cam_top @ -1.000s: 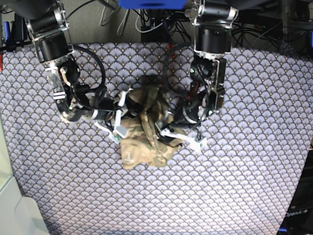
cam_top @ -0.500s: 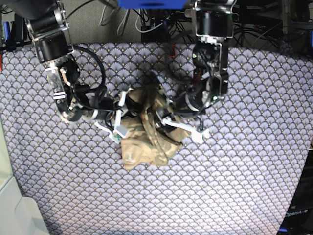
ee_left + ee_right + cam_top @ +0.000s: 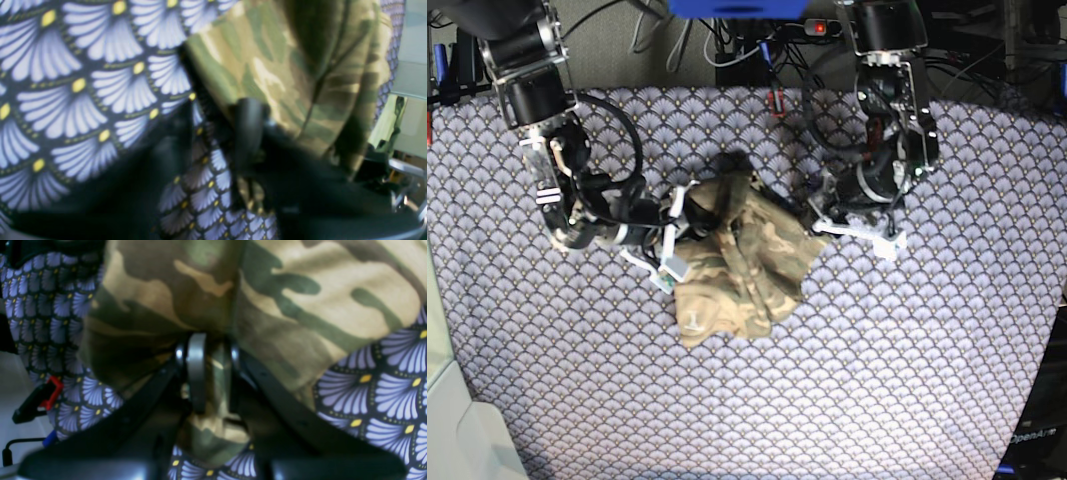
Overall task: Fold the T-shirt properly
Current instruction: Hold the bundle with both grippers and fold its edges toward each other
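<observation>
The camouflage T-shirt (image 3: pixel 739 268) lies crumpled in the middle of the purple scallop-patterned table cloth (image 3: pixel 877 360). My right gripper (image 3: pixel 677 232) is at the shirt's left side. In the right wrist view the right gripper (image 3: pixel 213 350) is shut on a fold of the T-shirt (image 3: pixel 267 296). My left gripper (image 3: pixel 823 232) is at the shirt's right corner. In the blurred left wrist view the left gripper (image 3: pixel 215 110) has its fingers apart with table cloth showing between them. The T-shirt (image 3: pixel 283 66) lies against the right-hand finger (image 3: pixel 248 133).
Cables and dark equipment (image 3: pixel 747 40) line the table's back edge, with a red item (image 3: pixel 773 100) on the cloth there. A white bin (image 3: pixel 472 440) stands at the front left. A black and red clip (image 3: pixel 46 396) shows at the table's edge.
The left arm has moved up and to the right, and the shirt's right side has spread out to the right with it. The right arm has not moved.
</observation>
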